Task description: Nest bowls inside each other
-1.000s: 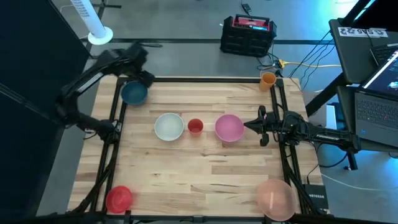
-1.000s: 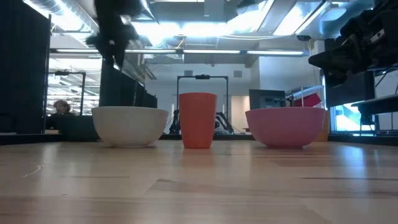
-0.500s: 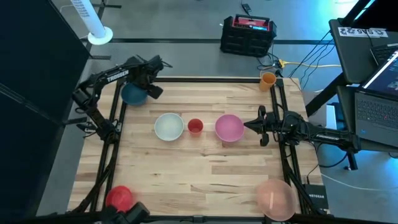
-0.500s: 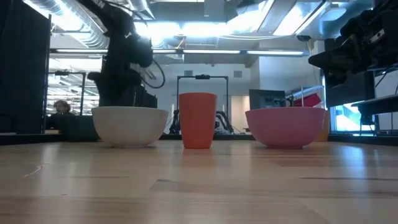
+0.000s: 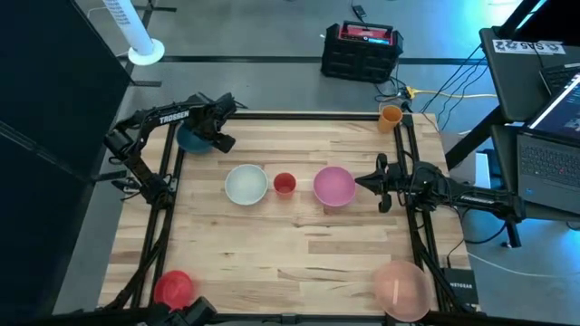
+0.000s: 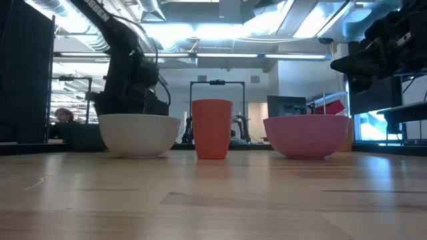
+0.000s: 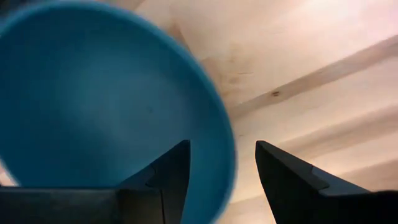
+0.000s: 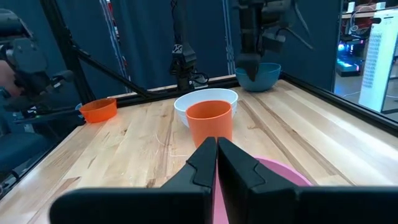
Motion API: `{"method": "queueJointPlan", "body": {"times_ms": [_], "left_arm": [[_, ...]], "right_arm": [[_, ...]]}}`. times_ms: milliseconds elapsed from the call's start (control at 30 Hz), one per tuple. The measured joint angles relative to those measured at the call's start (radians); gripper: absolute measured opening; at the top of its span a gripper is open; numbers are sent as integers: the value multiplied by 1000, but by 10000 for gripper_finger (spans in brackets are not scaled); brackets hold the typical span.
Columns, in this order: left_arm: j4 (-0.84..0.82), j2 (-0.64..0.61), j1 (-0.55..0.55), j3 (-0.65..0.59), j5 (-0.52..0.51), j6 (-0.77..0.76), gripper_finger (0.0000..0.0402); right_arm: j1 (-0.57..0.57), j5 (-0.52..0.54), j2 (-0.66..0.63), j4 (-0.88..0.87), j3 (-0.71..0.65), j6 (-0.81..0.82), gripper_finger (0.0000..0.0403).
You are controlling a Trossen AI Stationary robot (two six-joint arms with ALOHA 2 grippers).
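Observation:
The teal bowl (image 5: 191, 141) stands at the table's far left corner. My left gripper (image 7: 221, 144) hangs over it, pointing down and open. One finger (image 7: 169, 174) is over the bowl's inside and the other (image 7: 283, 177) is outside its rim (image 7: 231, 163). I see no touch. In a row across the middle stand the whitish bowl (image 5: 246, 184), the small orange-red cup (image 5: 285, 184) and the pink bowl (image 5: 333, 186). My right gripper (image 5: 361, 184) waits shut and level beside the pink bowl, toward the right edge. The red bowl (image 5: 173, 288) and the translucent pink bowl (image 5: 401, 288) sit at the near corners.
A small orange cup (image 5: 391, 115) sits at the far right corner by the frame. Black frame rails (image 5: 169, 195) run along both table sides. A black case (image 5: 361, 52) lies beyond the far edge. Bare wood (image 5: 290, 244) stretches between the middle row and the near edge.
My left gripper has come down over the teal bowl and tipped further toward pointing straight down, staying open. The bowl has kept its place.

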Motion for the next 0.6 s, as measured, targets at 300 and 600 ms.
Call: {"method": "queueJointPlan", "body": {"times_ms": [300, 600], "left_arm": [[130, -1, 16, -84, 2, 82, 11], [-19, -74, -171, 61, 57, 155, 1]], "right_arm": [[0, 26, 0, -4, 0, 0, 1], [0, 38, 0, -7, 0, 0, 1]]}}
